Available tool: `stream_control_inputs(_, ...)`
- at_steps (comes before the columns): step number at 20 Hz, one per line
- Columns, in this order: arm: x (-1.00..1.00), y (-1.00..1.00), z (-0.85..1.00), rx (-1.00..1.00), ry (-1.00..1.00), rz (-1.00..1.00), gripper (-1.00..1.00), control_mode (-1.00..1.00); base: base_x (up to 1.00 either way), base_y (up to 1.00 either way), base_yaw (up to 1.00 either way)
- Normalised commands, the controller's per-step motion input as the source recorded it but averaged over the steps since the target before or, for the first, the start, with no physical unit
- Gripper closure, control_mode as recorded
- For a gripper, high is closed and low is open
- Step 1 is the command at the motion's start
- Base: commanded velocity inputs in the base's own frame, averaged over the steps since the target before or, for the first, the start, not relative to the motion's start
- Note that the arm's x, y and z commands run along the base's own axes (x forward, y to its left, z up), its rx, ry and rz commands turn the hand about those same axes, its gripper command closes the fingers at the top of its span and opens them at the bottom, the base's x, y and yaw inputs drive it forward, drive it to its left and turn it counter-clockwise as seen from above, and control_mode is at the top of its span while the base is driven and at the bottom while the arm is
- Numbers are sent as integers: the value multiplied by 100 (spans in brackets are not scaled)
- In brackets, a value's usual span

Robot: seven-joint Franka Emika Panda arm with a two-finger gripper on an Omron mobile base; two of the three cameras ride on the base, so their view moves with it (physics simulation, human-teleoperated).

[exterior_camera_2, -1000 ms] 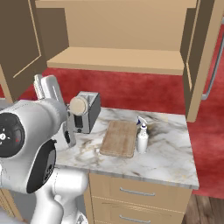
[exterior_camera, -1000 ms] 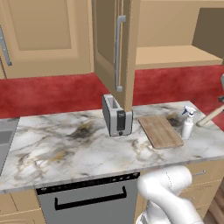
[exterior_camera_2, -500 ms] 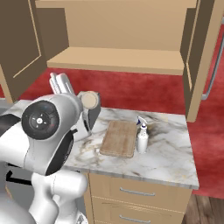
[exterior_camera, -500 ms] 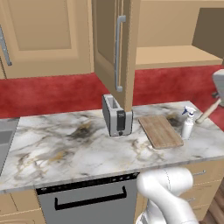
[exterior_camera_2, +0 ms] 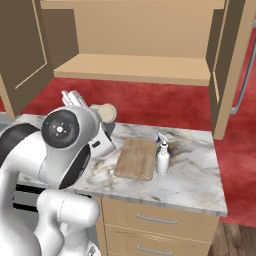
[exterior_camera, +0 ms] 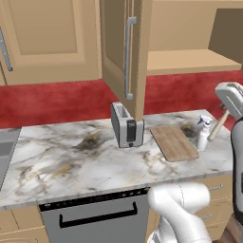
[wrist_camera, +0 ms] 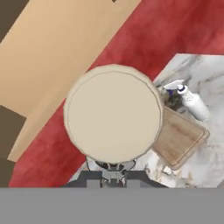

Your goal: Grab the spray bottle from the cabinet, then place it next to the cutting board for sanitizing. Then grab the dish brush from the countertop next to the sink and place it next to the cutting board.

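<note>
Marble countertop [exterior_camera: 71, 161] under tan wall cabinets, red backsplash behind. Far left in the left base view: edge of the grey sink [exterior_camera: 5, 154]. Next along, a silver toaster [exterior_camera: 127, 126] stands upright near the back of the slab, beneath the swung-open door of the cabinet [exterior_camera: 124, 47]; its bare shelf is exposed to the right of the door. Right of the toaster the cutting board [exterior_camera: 173, 142] lies flat, close to the toaster but not touching. Just beside the board's right edge the spray bottle [exterior_camera: 204, 134] stands upright on the marble, trigger head on top.

Far right, above the counter's end: the dish brush [exterior_camera: 218, 124], slim handle slanting down toward the bottle, held up in the air rather than resting on the slab. Gripper [wrist_camera: 113, 171] is clamped on the brush; in the hand view the round pale head [wrist_camera: 114, 119] sits directly over the closed fingertips, with board and bottle beyond it to the right.

Right base view: brush head [exterior_camera_2: 106, 113] pokes out behind the arm, above the toaster side of the board [exterior_camera_2: 136, 158]; bottle [exterior_camera_2: 162, 156] is on the board's far side.
</note>
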Motion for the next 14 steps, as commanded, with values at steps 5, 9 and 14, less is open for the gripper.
stream_control_inputs(5, 53, 0, -18, -18, 9, 12, 100, -100, 0, 0, 0)
stream_control_inputs(9, 38, 0, -32, -19, 8, 22, 100, -100, 0, 0, 0)
stream_control_inputs(14, 13, -18, -32, -15, 7, 36, 100, -100, 0, 0, 0)
